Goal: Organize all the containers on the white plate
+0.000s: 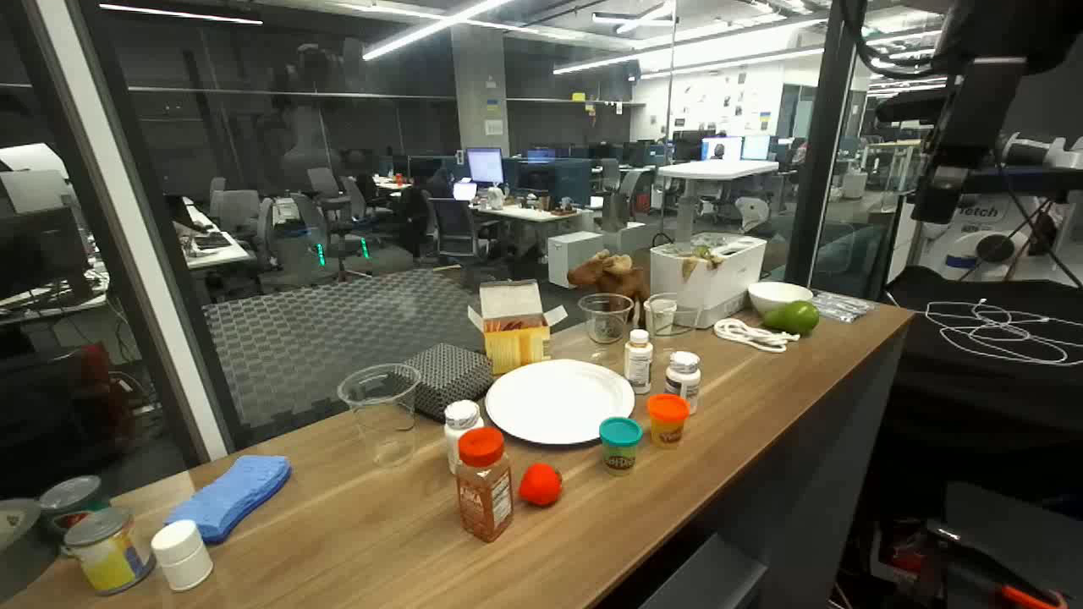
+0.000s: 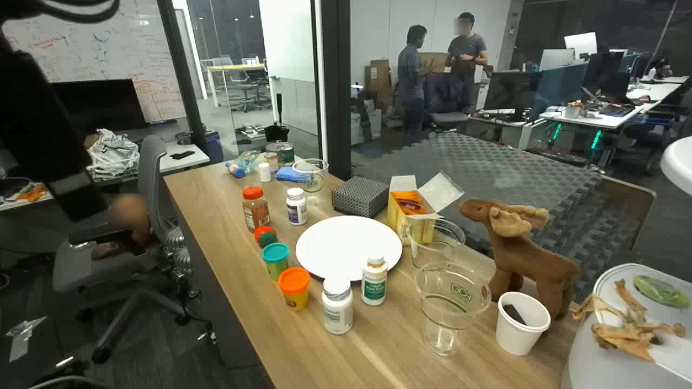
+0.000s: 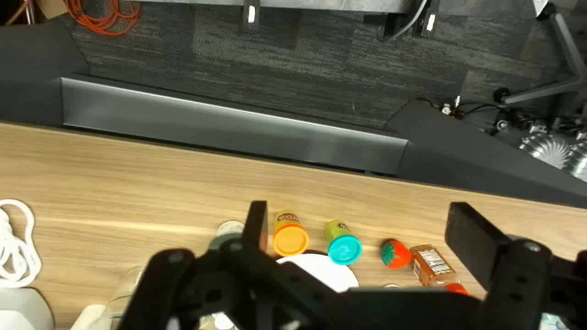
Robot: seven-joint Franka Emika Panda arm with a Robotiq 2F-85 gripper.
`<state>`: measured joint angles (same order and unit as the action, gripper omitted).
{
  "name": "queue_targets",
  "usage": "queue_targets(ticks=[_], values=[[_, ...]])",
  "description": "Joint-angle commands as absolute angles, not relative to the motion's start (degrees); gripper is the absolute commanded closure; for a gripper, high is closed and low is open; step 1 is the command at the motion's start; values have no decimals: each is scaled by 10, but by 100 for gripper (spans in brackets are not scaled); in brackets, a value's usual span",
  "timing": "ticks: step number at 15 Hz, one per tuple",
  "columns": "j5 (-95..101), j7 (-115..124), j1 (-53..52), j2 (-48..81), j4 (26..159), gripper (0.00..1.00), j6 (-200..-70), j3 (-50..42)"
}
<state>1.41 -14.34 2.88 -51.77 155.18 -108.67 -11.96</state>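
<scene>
The white plate (image 1: 558, 402) lies bare on the wooden counter; it shows in both exterior views (image 2: 348, 248) and partly in the wrist view (image 3: 321, 270). Near it stand an orange-lidded tub (image 1: 667, 420) and a teal-lidded tub (image 1: 620, 446). Upright white bottles stand around it: one bottle (image 1: 639, 364), another bottle (image 1: 683, 382) and a third bottle (image 2: 296, 206). A red-lidded spice jar (image 1: 484, 486) stands farther along. My gripper (image 3: 362, 227) is wide open and empty, high above the counter. In the exterior views the arm is dark at the edge.
A red strawberry (image 1: 541, 485) lies by the spice jar. Clear cups (image 2: 451, 302), a black mesh box (image 2: 359, 195), a yellow box (image 2: 412, 210) and a plush moose (image 2: 519, 254) line the glass side. A blue cloth (image 1: 230, 495), cans and a white jar (image 1: 182, 554) stand at one end.
</scene>
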Motion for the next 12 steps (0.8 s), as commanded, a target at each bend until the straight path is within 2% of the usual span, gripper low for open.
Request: queue_targets(ticks=[1, 9, 12], values=[[12, -145, 32, -517, 1550, 0, -1086, -117], [12, -145, 32, -519, 1548, 0, -1086, -117], [20, -150, 24, -449, 1521, 0, -1114, -118]])
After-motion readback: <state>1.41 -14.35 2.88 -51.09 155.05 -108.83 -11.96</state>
